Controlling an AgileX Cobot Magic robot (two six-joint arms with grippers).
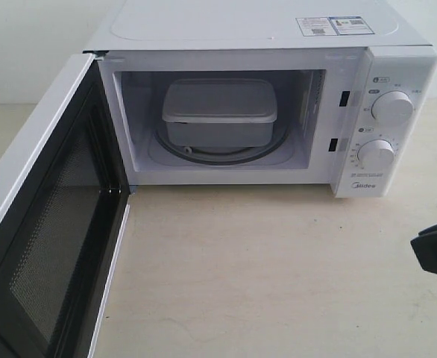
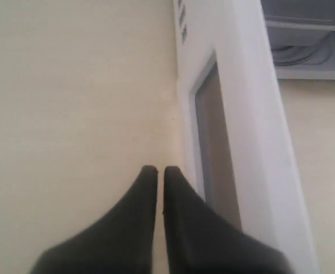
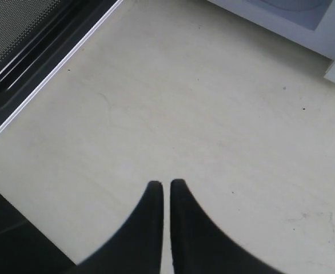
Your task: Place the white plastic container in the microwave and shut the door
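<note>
The container [image 1: 218, 112] is spotted inside the microwave [image 1: 397, 63], lid on, seated on the turntable [image 1: 203, 158] toward the back of the cavity, and it is touched by nothing. A slice of it is caught in the left wrist view too, past the edge of the door.

The door [image 1: 47, 239] is held wide open on the left of the exterior view, with its dark mesh window and black inner frame turned toward the camera, so the cavity is fully exposed. On the side panel two round dials [image 1: 391, 107] are stacked one above the other, and stickers [image 1: 334, 25] are seen on the top at the right. All of it is carried by a pale worktop [image 1: 263, 268].

The left hand [image 2: 156, 169] is closed to a thin slit and nothing is gripped. It is placed just beside the door's outer face; whether contact is made cannot be told.

The right hand [image 3: 166, 184] is closed the same way, empty, and is held over bare worktop in front of the microwave, well apart from the door's lower corner. In the exterior view only its dark tip is glimpsed at the right edge.
</note>
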